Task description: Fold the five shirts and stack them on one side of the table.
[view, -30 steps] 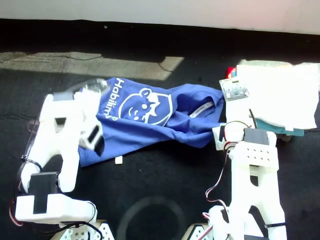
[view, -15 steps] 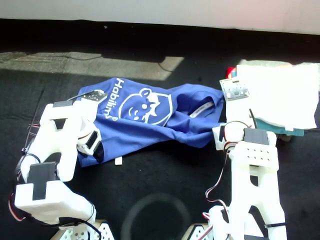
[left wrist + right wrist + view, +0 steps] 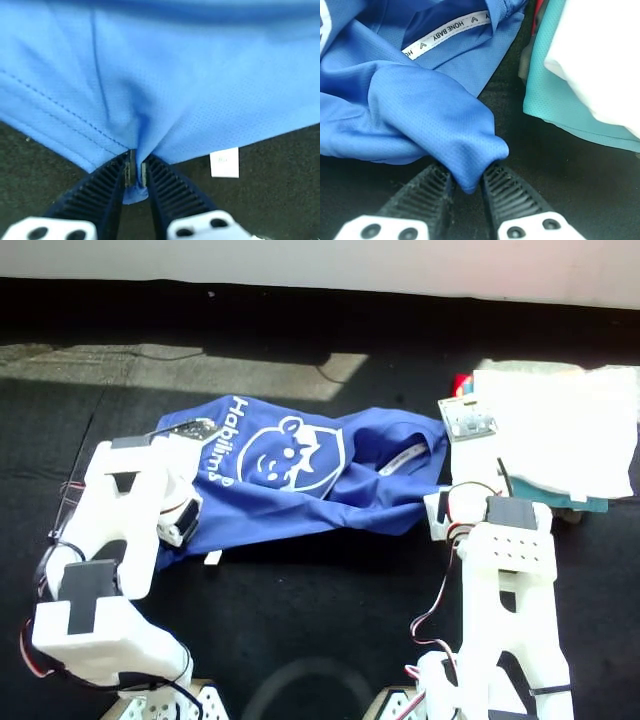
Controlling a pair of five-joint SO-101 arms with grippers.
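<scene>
A blue shirt [image 3: 300,475] with a white face print lies crumpled across the middle of the black table. My left gripper [image 3: 135,176] is shut on the blue shirt's hem [image 3: 131,192], at the shirt's lower left corner [image 3: 175,540] in the high view. My right gripper [image 3: 467,189] is shut on a bunched fold of the same shirt [image 3: 435,115], at its right end [image 3: 425,512]. The collar label [image 3: 447,32] shows just beyond that fold. A stack of folded shirts, white [image 3: 555,430] over teal [image 3: 555,95], sits at the table's right side.
A small white tag [image 3: 224,162] hangs from the blue shirt's hem over the black table [image 3: 320,610]. A red item [image 3: 461,383] peeks out beside the stack. Sunlight falls on the table's back left [image 3: 150,370].
My left arm has lowered and its gripper has just shut on the shirt's corner, pulling the hem inward; the white tag shifted left. The right arm has kept still.
</scene>
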